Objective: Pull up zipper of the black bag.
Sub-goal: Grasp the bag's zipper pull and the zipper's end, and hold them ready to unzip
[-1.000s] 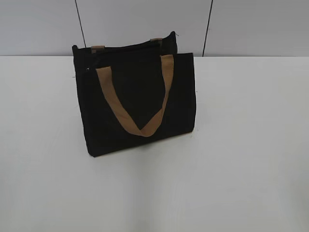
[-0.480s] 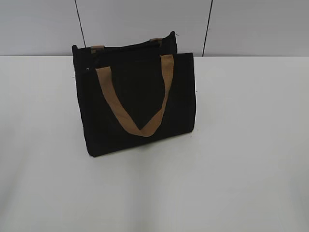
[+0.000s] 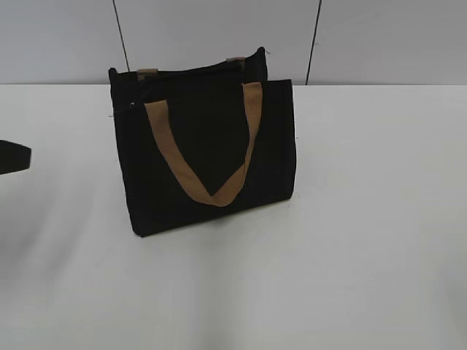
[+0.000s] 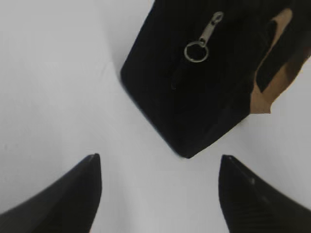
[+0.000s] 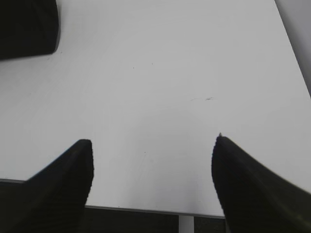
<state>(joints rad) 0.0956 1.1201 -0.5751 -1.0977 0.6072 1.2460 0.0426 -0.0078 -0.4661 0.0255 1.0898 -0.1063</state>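
The black bag (image 3: pixel 208 153) stands upright on the white table, its tan handle (image 3: pixel 211 191) hanging down the front. In the left wrist view the bag's end (image 4: pixel 194 97) shows with the silver zipper pull and its ring tab (image 4: pixel 197 51) lying on it. My left gripper (image 4: pixel 158 167) is open and empty, short of the bag's corner; its tip shows at the left edge of the exterior view (image 3: pixel 14 157). My right gripper (image 5: pixel 151 145) is open and empty over bare table, with a corner of the bag (image 5: pixel 26 26) at the upper left.
The white table (image 3: pixel 365 219) runs to a grey wall behind the bag. The right wrist view shows the table's near edge (image 5: pixel 146 209) below the jaws.
My left gripper has come into the exterior view at the left edge. The bag has not moved.
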